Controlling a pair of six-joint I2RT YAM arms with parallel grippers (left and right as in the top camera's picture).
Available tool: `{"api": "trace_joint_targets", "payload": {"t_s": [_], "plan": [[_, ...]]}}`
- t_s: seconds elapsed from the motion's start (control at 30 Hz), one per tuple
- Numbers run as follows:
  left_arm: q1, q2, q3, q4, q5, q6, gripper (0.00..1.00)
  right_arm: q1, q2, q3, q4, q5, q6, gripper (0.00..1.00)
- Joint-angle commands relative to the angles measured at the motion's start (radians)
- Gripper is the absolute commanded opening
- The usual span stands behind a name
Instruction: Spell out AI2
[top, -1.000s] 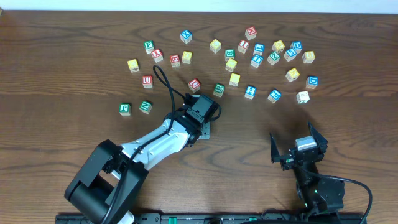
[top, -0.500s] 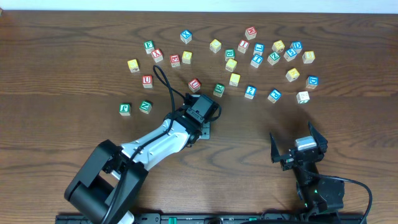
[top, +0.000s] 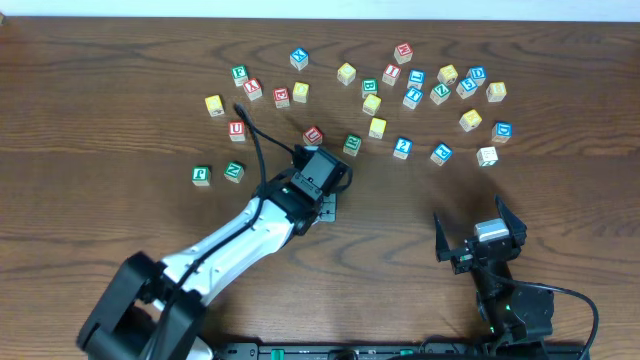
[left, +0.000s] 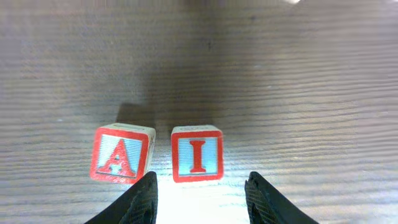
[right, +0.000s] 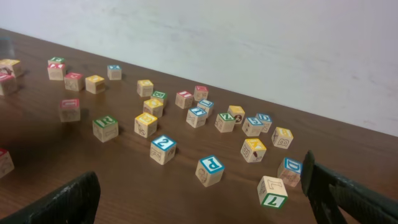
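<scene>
The I cube sits on the table, the A cube just beside it, not touching. The 2 cube lies well apart among loose cubes. They are likely light, hard wood: pinch opposite flat sides. The left arm reaches over the I, wrist tipped down, jaws half open and empty. The right arm, far off, has its jaws wide and empty.

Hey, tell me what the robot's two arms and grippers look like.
Left arm: a white link between bulky black joints, with a black cable looping beside it. Right arm: black, with a grey block at the wrist. The left gripper and right gripper have black tapered fingers.
</scene>
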Motion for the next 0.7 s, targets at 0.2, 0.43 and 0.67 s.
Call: {"api": "trace_joint_targets", "payload": {"t_s": [0.2,0.43,0.67], "plan": [[0.002,-0.084,-0.006,0.001,-0.013,0.052,0.45,-0.011,-0.005,-0.001,-0.004,0.001,0.012,0.99],[0.003,-0.13,0.004,-0.002,-0.013,0.116,0.52,-0.011,-0.005,-0.001,-0.004,0.001,0.012,0.99],[0.021,-0.264,0.006,-0.035,-0.013,0.196,0.61,-0.011,-0.005,-0.001,-0.004,0.001,0.012,0.99]]}}
